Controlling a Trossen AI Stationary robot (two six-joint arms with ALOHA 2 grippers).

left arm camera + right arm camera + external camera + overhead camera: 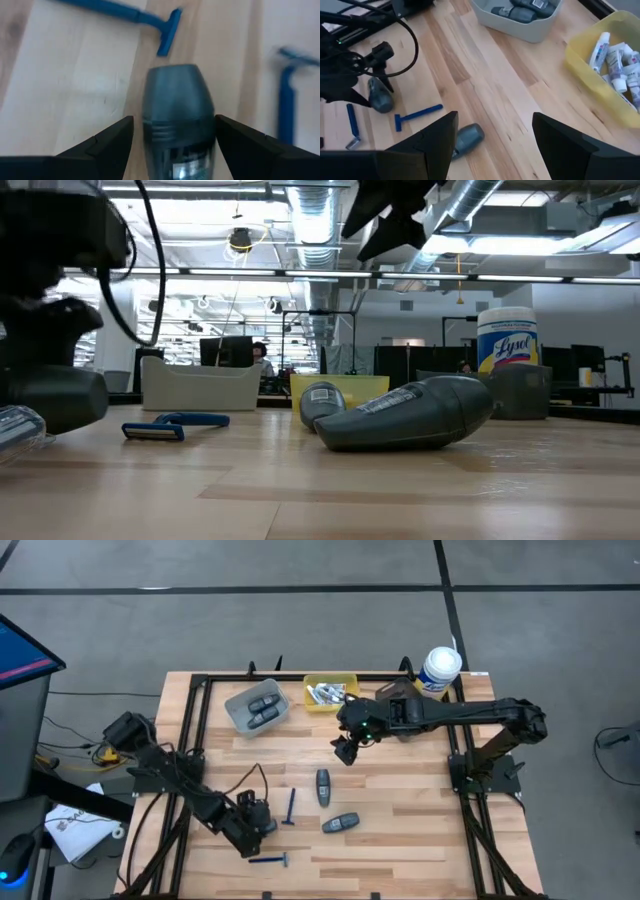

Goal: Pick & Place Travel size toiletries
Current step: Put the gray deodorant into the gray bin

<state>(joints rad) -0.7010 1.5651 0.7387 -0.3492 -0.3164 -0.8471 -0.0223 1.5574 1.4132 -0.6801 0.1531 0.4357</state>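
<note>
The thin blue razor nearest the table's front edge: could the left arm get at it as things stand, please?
Probably not yet: the left gripper sits close to the thin blue razor, but a dark grey oval pod already fills the gap between its fingers.

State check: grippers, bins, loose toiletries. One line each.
left gripper: open, fingers either side of a dark pod
right gripper: open, empty, raised
grey bin: holds pods
yellow bin: holds tubes
two pods: loose, lying flat
two razors: loose, flat
wipes canister: upright
</note>
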